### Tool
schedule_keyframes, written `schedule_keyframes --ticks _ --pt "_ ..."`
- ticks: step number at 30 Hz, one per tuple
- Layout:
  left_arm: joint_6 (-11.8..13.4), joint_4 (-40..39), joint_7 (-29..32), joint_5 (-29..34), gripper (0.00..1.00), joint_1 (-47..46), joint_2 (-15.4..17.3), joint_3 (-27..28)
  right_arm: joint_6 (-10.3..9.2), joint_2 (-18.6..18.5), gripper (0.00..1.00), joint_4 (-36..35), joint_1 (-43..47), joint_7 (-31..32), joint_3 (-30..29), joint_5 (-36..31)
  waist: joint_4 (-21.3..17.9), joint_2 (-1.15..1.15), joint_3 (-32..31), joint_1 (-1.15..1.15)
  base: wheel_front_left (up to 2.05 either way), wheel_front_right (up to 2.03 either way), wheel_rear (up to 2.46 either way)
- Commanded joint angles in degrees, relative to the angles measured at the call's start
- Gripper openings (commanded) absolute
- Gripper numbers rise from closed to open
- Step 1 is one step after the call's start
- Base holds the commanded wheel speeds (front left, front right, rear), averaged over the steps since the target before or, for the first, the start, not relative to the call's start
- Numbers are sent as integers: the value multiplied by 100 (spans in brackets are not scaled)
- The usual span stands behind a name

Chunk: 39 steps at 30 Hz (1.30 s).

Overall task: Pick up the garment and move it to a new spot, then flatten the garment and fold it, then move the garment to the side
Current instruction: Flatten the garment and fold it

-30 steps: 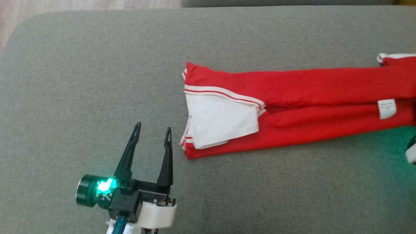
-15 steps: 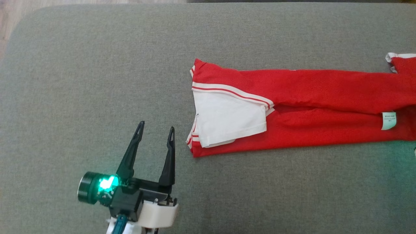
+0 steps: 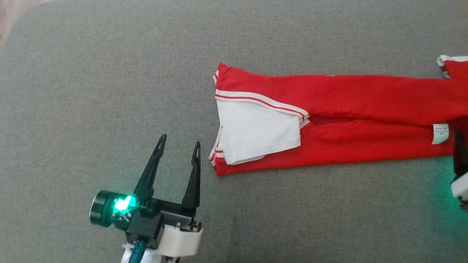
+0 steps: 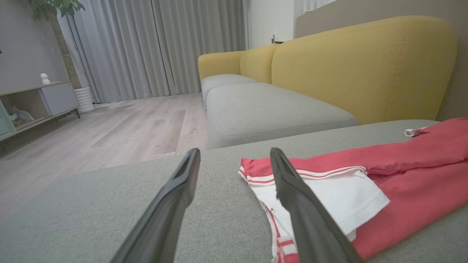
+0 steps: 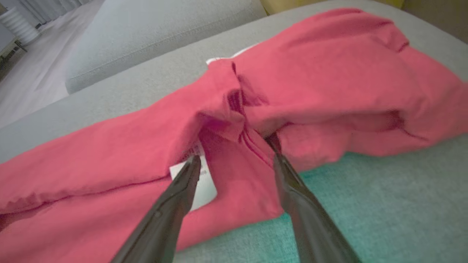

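The garment is red, with a white panel edged by white-and-red stripes and a white label. The cushion under it is grey; the far sofa back is yellow.

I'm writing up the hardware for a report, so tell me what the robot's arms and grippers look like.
The left gripper has two long, black, tapering fingers with slotted tips on a black body, a white wrist cuff, a dark round housing glowing green and what looks like a blue cable. The right gripper has the same dark fingers.
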Motion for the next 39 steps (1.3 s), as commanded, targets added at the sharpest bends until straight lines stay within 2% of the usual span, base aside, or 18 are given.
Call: schedule_keyframes --ticks 1,8,16,27,28,31,32,33,39 --pt "-14 -205 -46 50 100 -154 -24 220 -4 -121 100 -98 -93 -56 59 -9 2 0 24 0 0 0 0" --pt "-88 -180 -46 146 100 -215 -32 163 -4 -232 100 526 -442 -311 147 -20 33 0 74 0 0 0 0" --pt "-136 -135 -46 167 100 -219 -65 81 -4 -344 100 932 -766 -644 292 202 103 0 81 0 0 0 0" --pt "-195 -110 -46 163 100 -216 -92 9 -4 -345 100 1760 -1253 -1010 592 389 163 0 22 0 0 0 0" --pt "-202 -107 -46 162 100 -216 -88 9 -4 -346 93 1868 -1302 -1057 619 404 179 0 16 0 0 0 0" --pt "-217 -104 -46 158 100 -214 -84 11 -4 -340 46 2171 -1436 -1215 693 470 224 0 7 0 0 0 0" --pt "-221 -106 -46 158 100 -213 -84 11 -4 -352 20 2271 -1475 -1272 723 494 240 0 8 0 0 0 0" --pt "-223 -108 -46 156 100 -209 -85 12 -4 -367 0 2365 -1512 -1334 756 520 254 0 9 0 0 0 0" --pt "-242 -85 -46 147 100 -163 -83 13 -4 -536 0 2433 -1503 -1953 1302 1048 349 0 -66 0 0 0 0"
